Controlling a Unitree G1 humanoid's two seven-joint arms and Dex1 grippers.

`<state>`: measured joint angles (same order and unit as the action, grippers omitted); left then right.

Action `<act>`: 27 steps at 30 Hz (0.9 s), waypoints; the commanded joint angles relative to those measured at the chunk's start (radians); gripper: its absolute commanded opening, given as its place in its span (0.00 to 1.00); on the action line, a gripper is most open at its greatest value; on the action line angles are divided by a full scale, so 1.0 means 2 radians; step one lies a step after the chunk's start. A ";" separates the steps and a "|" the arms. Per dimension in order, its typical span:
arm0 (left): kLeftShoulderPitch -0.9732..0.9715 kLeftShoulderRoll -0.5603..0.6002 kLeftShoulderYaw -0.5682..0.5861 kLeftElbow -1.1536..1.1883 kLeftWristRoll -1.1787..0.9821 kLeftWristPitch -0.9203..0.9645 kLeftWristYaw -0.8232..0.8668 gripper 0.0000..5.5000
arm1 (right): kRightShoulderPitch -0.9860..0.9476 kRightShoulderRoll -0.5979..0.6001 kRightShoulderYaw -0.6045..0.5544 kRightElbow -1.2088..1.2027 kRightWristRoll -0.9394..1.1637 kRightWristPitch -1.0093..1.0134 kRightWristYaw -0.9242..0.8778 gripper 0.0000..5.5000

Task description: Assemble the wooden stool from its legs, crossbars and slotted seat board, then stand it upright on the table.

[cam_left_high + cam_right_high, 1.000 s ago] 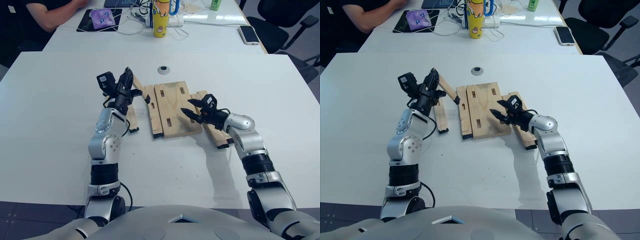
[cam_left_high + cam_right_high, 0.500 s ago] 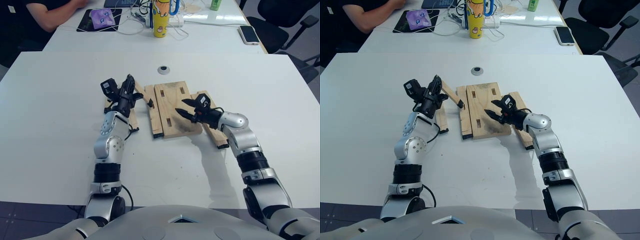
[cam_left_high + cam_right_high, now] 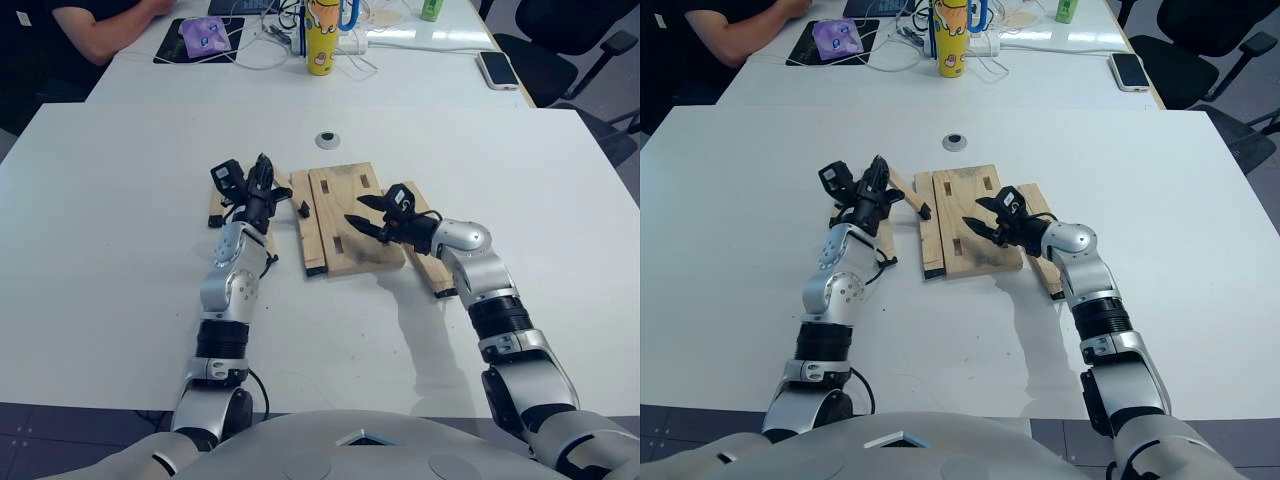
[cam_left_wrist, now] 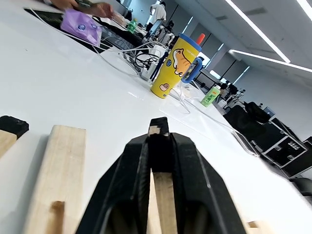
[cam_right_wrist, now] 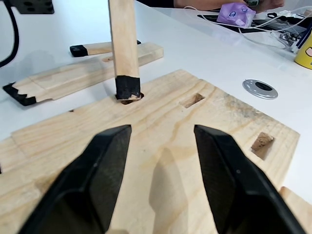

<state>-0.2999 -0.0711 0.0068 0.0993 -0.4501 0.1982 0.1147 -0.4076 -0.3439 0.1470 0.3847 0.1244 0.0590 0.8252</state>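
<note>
Left jaws gripping wooden crossbar [image 5: 123, 44], black tip at hole in leg beside seat board [image 5: 163, 114]; right jaws wide over board

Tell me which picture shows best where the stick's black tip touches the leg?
The right wrist view: the crossbar stands close up, its black tip resting at a hole in the leg beside the seat board. The eye views show it small and slanted. The left wrist view shows a sliver of it inside the left gripper.

The seat board [image 3: 333, 205] is pale bare wood; the table [image 3: 120, 200] glossy white.
</note>
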 commanded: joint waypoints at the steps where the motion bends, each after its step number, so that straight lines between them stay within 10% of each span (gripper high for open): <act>1: 0.014 0.010 -0.025 0.008 0.065 0.070 0.038 0.08 | 0.003 0.002 0.003 -0.013 -0.007 0.002 -0.007 0.43; 27: 0.098 0.082 -0.067 -0.068 0.219 0.123 -0.016 0.08 | 0.053 -0.004 0.058 -0.077 -0.083 -0.024 -0.039 0.43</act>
<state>-0.1811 0.0841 -0.1447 -0.0323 -0.0075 0.4457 0.1046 -0.3198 -0.3426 0.2616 0.2440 -0.0331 0.0129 0.7530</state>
